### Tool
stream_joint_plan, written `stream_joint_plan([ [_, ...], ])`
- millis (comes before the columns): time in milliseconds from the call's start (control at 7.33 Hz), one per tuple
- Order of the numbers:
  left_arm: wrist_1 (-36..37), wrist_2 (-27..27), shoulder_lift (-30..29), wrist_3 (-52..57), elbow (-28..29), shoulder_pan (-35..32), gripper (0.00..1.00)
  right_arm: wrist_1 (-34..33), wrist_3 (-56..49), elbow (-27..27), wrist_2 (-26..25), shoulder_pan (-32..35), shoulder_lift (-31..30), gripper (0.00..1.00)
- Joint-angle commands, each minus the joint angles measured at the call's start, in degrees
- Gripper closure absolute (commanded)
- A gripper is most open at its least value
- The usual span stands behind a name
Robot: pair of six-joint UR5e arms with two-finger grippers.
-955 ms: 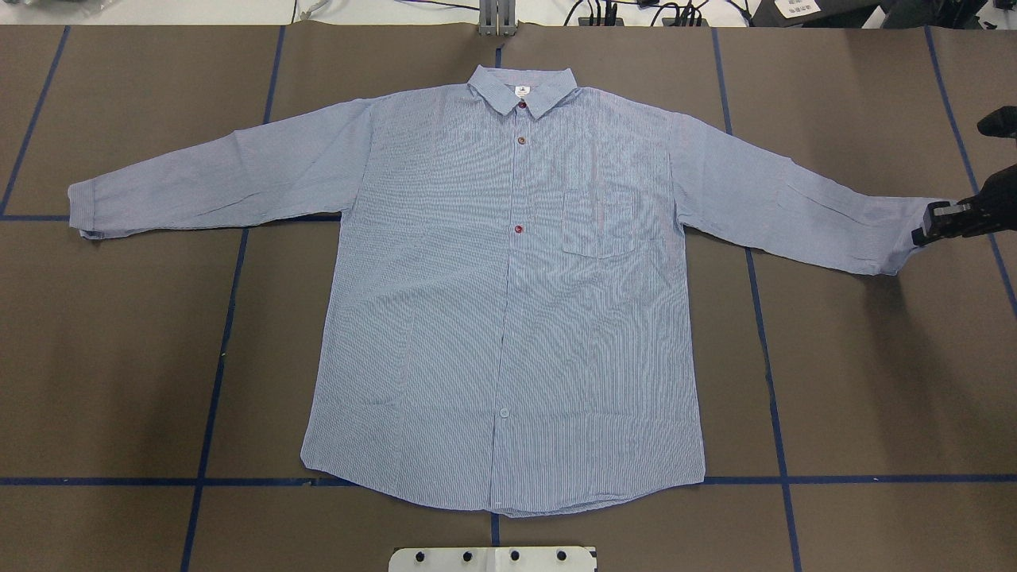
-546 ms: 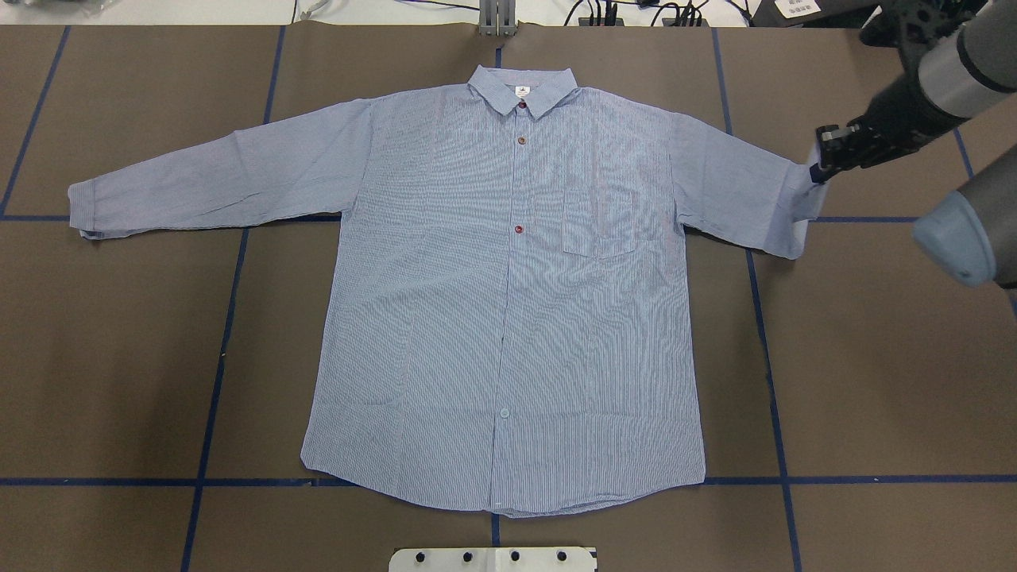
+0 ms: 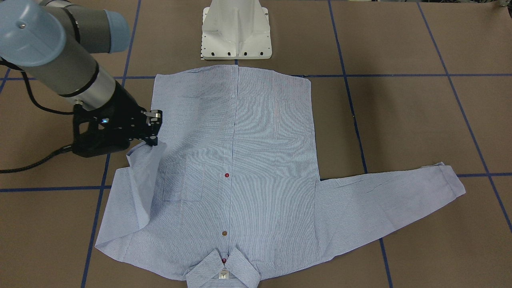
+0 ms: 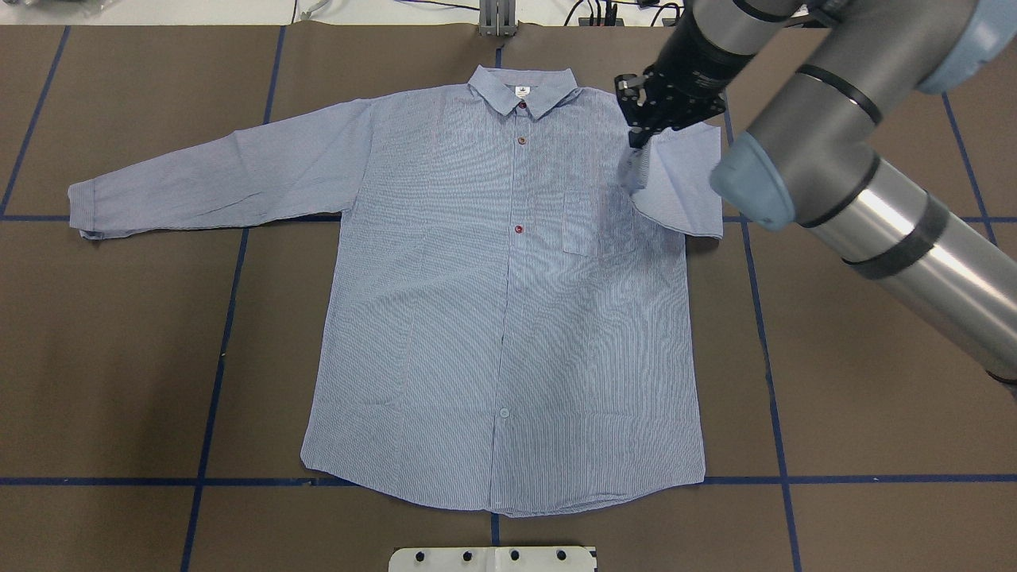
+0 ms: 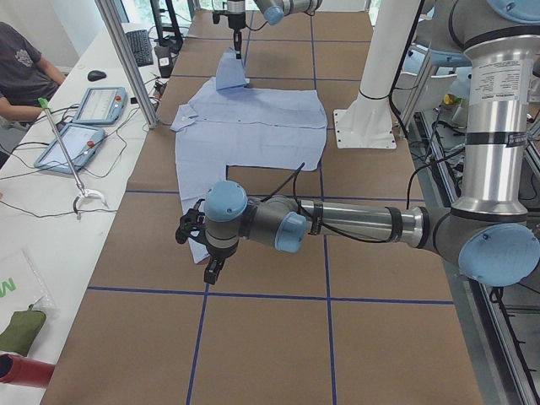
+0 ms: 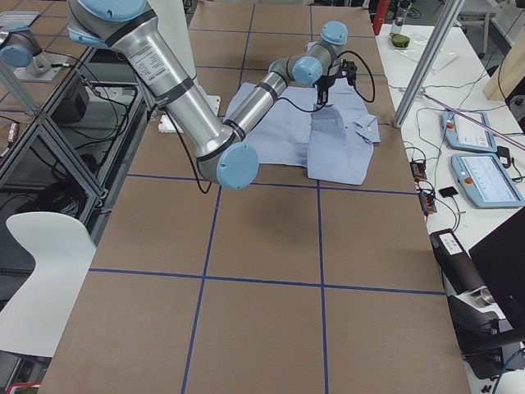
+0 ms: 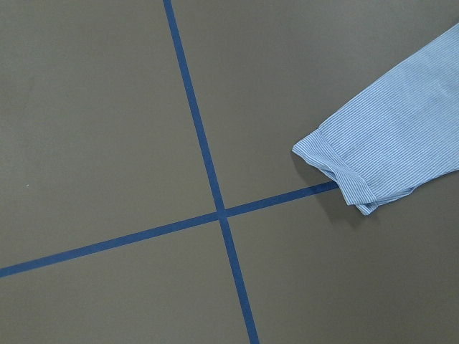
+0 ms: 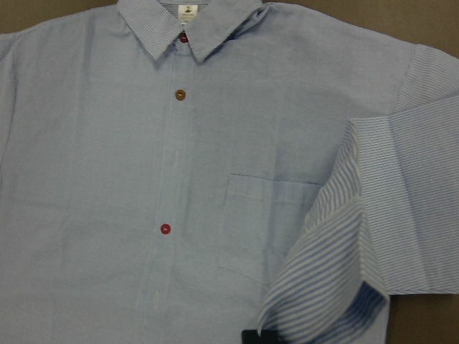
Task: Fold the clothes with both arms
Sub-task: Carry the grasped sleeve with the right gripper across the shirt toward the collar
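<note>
Front-facing view: one striped shirt (image 3: 256,132) lies flat on the table (image 3: 400,120). The right gripper (image 3: 155,129), clenched on its cuff (image 3: 159,149), hangs beside the chest pocket (image 3: 184,182). Overhead: one right arm (image 4: 826,119), elbow bent. Left-end view: one left arm (image 5: 354,224) stretched low. For the left gripper (image 5: 211,272), I cannot tell the state.

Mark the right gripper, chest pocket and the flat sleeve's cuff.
right gripper (image 4: 637,137), overhead view, between the fingertips pinching the folded-over sleeve (image 4: 675,187)
chest pocket (image 4: 592,226), overhead view, middle of the pocket panel
flat sleeve's cuff (image 4: 81,210), overhead view, centre of the cuff band
</note>
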Motion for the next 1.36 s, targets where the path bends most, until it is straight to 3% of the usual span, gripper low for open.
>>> stream_joint_plan([
  [0,0.0,0.0,0.0,0.0,0.4,0.0,0.0,6.0,5.6,-16.8,-1.1,-2.8,14.1,1.0],
  [136,0.0,0.0,0.0,0.0,0.4,0.0,0.0,12.0,9.8,-23.0,-4.0,-4.3,17.7,1.0],
  [409,0.0,0.0,-0.1,0.0,1.1,0.0,0.0,13.7,10.3,-26.3,-8.3,-7.2,19.2,1.0],
  [819,0.0,0.0,-0.2,-0.1,1.1,0.0,0.0,25.1,10.1,-36.1,-12.7,-12.0,20.3,1.0],
  [1091,-0.1,0.0,-0.1,0.0,1.0,0.0,0.0,26.3,10.0,-45.7,-18.4,-14.5,27.3,1.0],
  [1228,-0.1,0.0,-0.2,0.1,1.0,0.0,0.0,29.4,9.9,-46.1,-19.2,-14.7,27.3,0.22],
])
